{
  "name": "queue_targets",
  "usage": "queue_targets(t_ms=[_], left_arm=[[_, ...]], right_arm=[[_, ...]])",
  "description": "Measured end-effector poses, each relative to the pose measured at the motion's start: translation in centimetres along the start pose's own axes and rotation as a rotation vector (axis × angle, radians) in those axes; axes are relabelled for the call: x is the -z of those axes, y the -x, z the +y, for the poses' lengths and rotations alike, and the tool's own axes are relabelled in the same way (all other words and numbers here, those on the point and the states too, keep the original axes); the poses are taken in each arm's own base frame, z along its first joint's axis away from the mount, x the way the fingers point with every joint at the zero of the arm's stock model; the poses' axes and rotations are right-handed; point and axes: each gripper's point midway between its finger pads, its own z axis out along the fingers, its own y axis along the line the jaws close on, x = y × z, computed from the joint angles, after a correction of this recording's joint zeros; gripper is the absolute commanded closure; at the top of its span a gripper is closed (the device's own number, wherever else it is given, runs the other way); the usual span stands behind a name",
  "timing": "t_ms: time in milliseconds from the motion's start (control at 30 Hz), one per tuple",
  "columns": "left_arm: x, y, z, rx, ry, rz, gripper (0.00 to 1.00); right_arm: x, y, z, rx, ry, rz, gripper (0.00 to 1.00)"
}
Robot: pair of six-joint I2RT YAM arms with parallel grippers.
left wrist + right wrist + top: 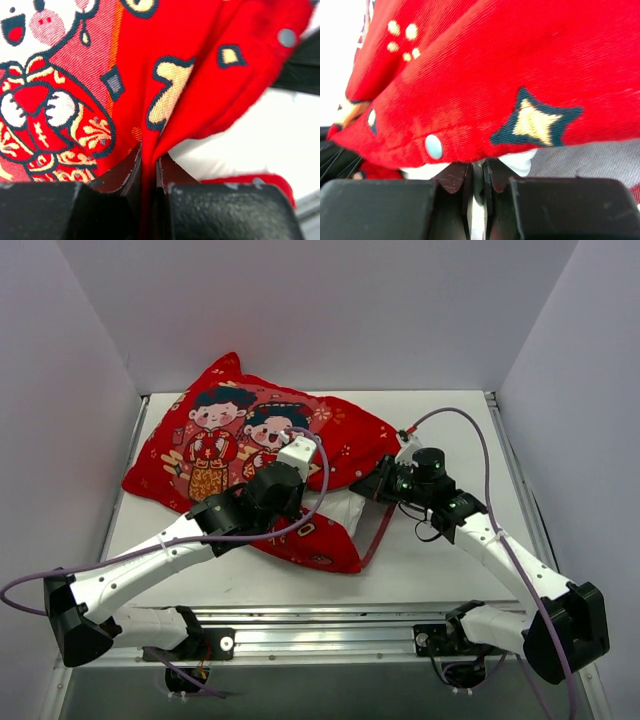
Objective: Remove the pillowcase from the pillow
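The red pillowcase [215, 455], printed with two cartoon children, lies across the back left of the table. A bit of the white pillow [346, 506] shows at its open right end. My left gripper [287, 480] sits over the cover's middle. In the left wrist view it [149, 162] is shut on a pinched fold of the pillowcase [165, 75], with the pillow [240, 145] to the right. My right gripper [373, 487] is at the opening. In the right wrist view it [479, 170] is shut on the white pillow [517, 162] under the pillowcase hem [470, 90].
Grey walls close in the white table [440, 570] on the left, back and right. A metal rail [330, 625] runs along the near edge by the arm bases. Purple cables [470, 425] loop over both arms. A snap button [433, 146] sits on the hem.
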Motion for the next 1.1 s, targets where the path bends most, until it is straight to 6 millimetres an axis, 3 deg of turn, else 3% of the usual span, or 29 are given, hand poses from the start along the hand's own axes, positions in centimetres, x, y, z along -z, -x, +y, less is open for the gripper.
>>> queue_targets(t_ms=[233,500,700,833,1100], left_arm=[[1.9,0.1,-2.4,0.047,-0.176,0.005,0.91],[0.3,-1.8,-4.1,0.055,-0.177,0.058,0.91],[0.2,-1.7,-5.1,0.056,-0.198,0.046,0.92],[0.1,-2.0,-3.4,0.037,-0.091,0.043,0.96],[-2.1,0.3,4.7,0.101,0.23,-0.015,0.96]], right_arm=[[-0.3,1.2,0.1,-0.007,-0.044,0.025,1.0],[-1.0,3.1,-0.1,-0.026,-0.1,0.029,1.0],[-0.7,4.3,0.0,-0.018,-0.154,0.023,1.0],[-0.7,4.4,0.0,-0.017,-0.159,0.023,1.0],[1.5,4.9,1.2,0.005,-0.131,-0.041,1.0]])
